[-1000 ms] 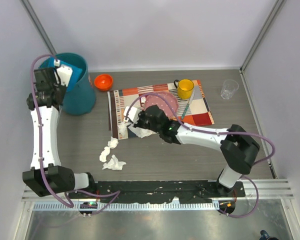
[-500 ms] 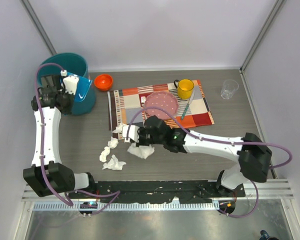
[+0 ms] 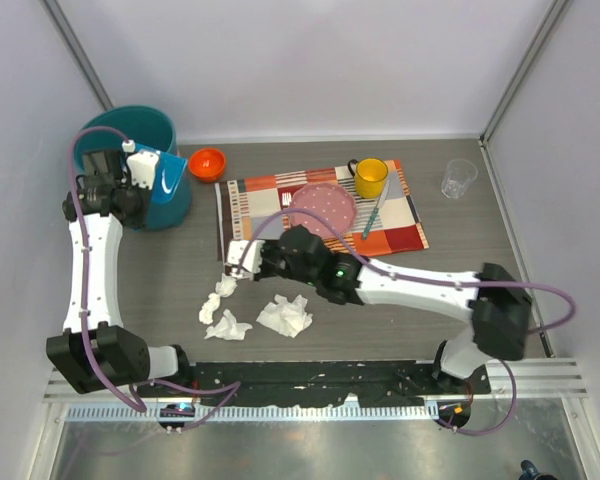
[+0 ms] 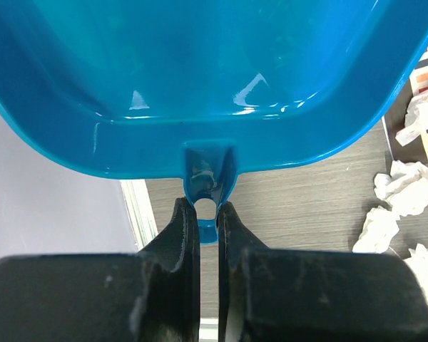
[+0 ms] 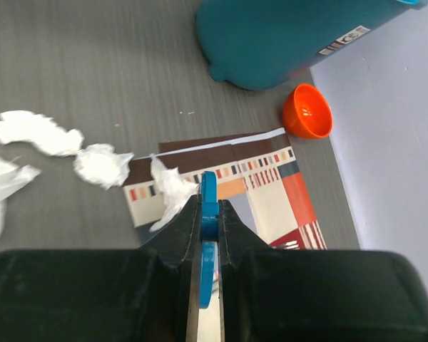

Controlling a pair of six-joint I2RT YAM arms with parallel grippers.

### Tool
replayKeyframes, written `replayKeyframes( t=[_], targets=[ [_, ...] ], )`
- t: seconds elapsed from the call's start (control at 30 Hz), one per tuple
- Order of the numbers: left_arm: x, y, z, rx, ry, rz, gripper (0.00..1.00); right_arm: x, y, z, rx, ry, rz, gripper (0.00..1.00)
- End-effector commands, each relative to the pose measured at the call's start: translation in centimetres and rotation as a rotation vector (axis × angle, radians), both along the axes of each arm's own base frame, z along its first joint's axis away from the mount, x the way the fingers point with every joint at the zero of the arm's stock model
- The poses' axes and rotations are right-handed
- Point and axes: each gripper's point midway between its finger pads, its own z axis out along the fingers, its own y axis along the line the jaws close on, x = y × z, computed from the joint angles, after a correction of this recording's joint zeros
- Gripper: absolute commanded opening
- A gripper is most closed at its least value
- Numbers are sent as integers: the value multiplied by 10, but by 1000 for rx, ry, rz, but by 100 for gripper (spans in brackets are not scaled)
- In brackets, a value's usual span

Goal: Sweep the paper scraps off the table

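Observation:
Several white paper scraps lie on the grey table (image 3: 170, 270): one wad (image 3: 285, 316) near the front, two more (image 3: 227, 326) (image 3: 218, 296) to its left, and one (image 3: 240, 262) at the placemat's near-left corner. They also show in the left wrist view (image 4: 406, 189) and the right wrist view (image 5: 100, 164). My right gripper (image 3: 252, 254) (image 5: 208, 208) hovers over that corner, shut on a thin blue tool handle (image 5: 209, 189). My left gripper (image 3: 138, 182) (image 4: 208, 208) is shut on the handle of the blue dustpan (image 3: 168, 178) (image 4: 200, 78), held up beside the bin.
A teal bin (image 3: 130, 118) (image 5: 285, 35) stands at the back left, with an orange bowl (image 3: 207, 162) (image 5: 308, 112) next to it. The patchwork placemat (image 3: 400, 225) carries a pink plate (image 3: 323, 207) and a yellow mug (image 3: 370, 178). A clear glass (image 3: 459, 178) stands at the back right.
My right gripper dragged a paper wad off the placemat toward the front edge, left it there, then moved back to the mat's corner. The left arm shifted the dustpan slightly at the bin.

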Motion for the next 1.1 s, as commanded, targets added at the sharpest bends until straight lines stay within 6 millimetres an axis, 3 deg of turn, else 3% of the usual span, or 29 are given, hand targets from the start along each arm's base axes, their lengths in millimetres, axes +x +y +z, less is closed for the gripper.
replayKeyframes(
  t=[0.0,0.03,0.07,0.17,0.27,0.4,0.47,0.5,0.53,0.6,0.63,0.67,0.7,0.77,0.8,0.87,0.97,1.0,1.07],
  targets=[
    [-3,0,-3,-1,7,12,0,46,42,5,9,-152,-22,1],
    [-3,2,-4,9,12,16,0,55,55,-11,-3,-174,-19,1],
    [-4,5,-6,18,18,22,0,62,63,-4,14,-200,-21,1],
    [-2,4,-5,20,17,17,0,72,85,-18,-33,-217,19,1],
    [-2,5,-4,23,12,16,0,55,95,-29,-70,-174,130,1],
    [-2,10,-6,48,24,29,0,22,77,-46,-126,-115,257,1],
    [0,10,-6,47,21,28,0,1,58,-76,-210,-49,297,1],
    [0,10,-5,44,19,26,0,-8,49,-70,-215,-51,301,1],
    [1,9,-7,37,21,24,0,-18,33,-93,-277,-16,306,1],
    [1,7,-9,27,31,24,0,-31,19,-85,-283,-38,288,1],
    [2,6,-10,17,36,35,0,-39,7,-95,-304,-25,284,1],
    [1,3,-14,16,62,27,0,-44,3,-93,-298,-21,279,1],
    [0,-2,-16,13,77,14,0,-46,-4,-77,-263,-23,253,1],
    [-3,-21,-21,19,106,-51,0,-53,-16,-78,-257,-7,233,1],
    [-4,-28,-23,27,114,-79,0,-52,-18,-59,-191,-9,201,1],
    [-10,-43,-26,47,139,-136,0,-44,-24,-48,-150,-24,134,1],
    [-13,-60,-24,-13,143,-187,0,-39,-18,-16,-43,-84,118,1],
    [-14,-61,-23,-21,147,-184,0,-36,-10,4,21,-124,121,1],
    [-15,-60,-24,-22,152,-168,0,-31,11,6,34,-159,151,1]
  ],
)
